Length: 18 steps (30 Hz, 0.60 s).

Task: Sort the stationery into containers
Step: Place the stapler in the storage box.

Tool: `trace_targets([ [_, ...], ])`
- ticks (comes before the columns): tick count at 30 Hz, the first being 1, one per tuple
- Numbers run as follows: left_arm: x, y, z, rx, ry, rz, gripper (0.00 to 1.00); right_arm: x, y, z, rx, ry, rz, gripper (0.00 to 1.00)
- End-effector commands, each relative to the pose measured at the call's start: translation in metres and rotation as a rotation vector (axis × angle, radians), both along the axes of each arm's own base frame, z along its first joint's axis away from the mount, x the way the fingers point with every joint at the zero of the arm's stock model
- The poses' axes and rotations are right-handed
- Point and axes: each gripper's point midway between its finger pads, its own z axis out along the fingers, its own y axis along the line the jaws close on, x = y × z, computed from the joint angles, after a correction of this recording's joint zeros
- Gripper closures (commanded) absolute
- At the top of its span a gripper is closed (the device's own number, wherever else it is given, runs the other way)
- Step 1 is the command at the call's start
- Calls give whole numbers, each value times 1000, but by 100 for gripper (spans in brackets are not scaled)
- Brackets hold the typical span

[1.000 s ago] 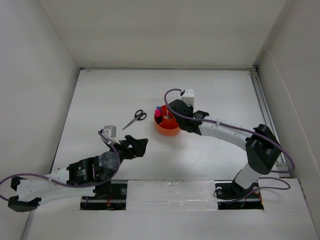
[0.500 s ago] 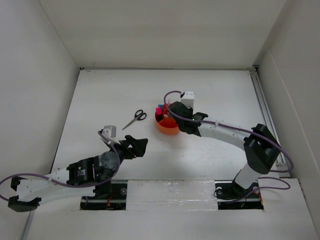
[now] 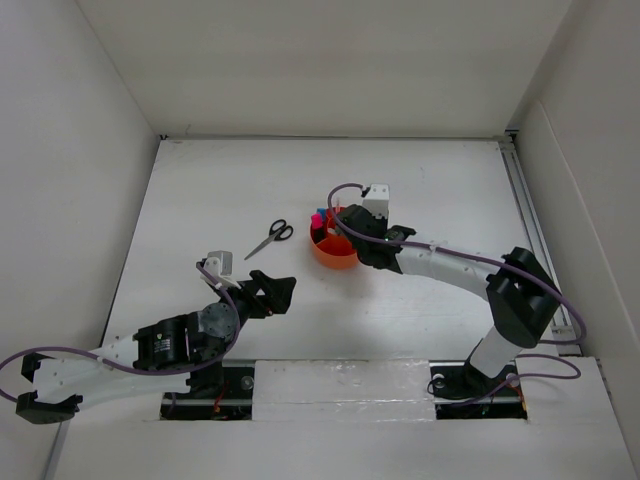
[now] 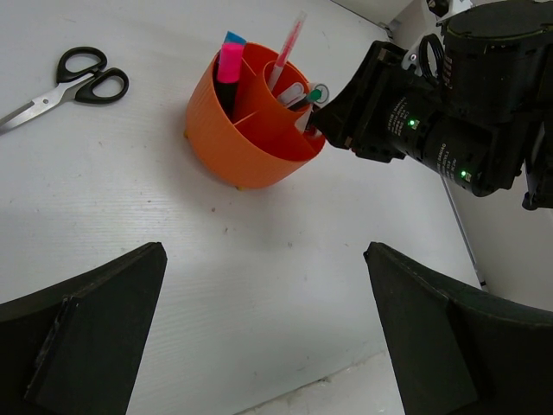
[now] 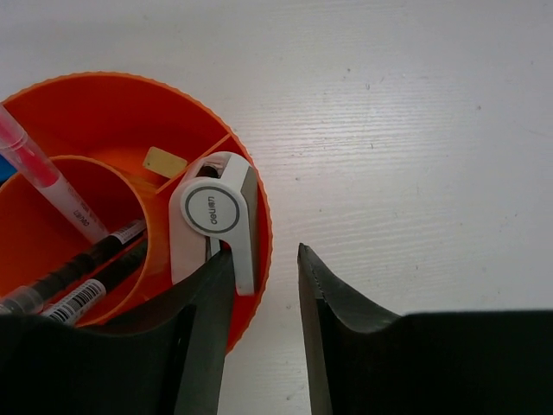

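Note:
The orange organizer (image 3: 330,254) stands mid-table. It also shows in the left wrist view (image 4: 246,138) and the right wrist view (image 5: 104,112). It holds a pink pen (image 5: 43,177), dark pens (image 5: 86,264), a tan eraser (image 5: 164,162), a white piece (image 5: 212,216), and pink-capped (image 4: 230,62) and blue-capped (image 4: 235,38) highlighters. My right gripper (image 5: 263,251) is open, its fingers astride the organizer's right rim, the left finger beside the white piece. Black-handled scissors (image 3: 270,238) lie left of the organizer. My left gripper (image 3: 275,293) is open and empty, nearer than the organizer.
White walls enclose the table on the left, back and right. A rail (image 3: 530,215) runs along the right edge. The right arm (image 3: 450,265) stretches from its base to the organizer. The scissors also show in the left wrist view (image 4: 65,82).
My right gripper has shifted slightly down over the organizer's right side. The left arm and the scissors have not moved.

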Motion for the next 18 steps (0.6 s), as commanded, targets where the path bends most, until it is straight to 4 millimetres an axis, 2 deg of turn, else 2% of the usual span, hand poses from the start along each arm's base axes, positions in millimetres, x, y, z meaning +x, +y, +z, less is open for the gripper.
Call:
trace_targets([
  [1,2,2,7,-27,-10,18,0,0,1,3,7,-10,-10,59],
  [5,2,2,7,-27,-10,18,0,-2,-1,4,15,-11,-15,54],
  [8,2,2,7,-27,-10,18,0,-2,-1,7,22,-17,-15,46],
  [9,2,2,7,-27,-10,18,0,-2,-1,7,22,-17,-15,40],
  [13,2,2,7,-27,-10,18,0,-1,3,13,33,-17,-9,32],
  [18,2,2,7,-27,-10,18,0,-3,4,10,35,1,4,28],
])
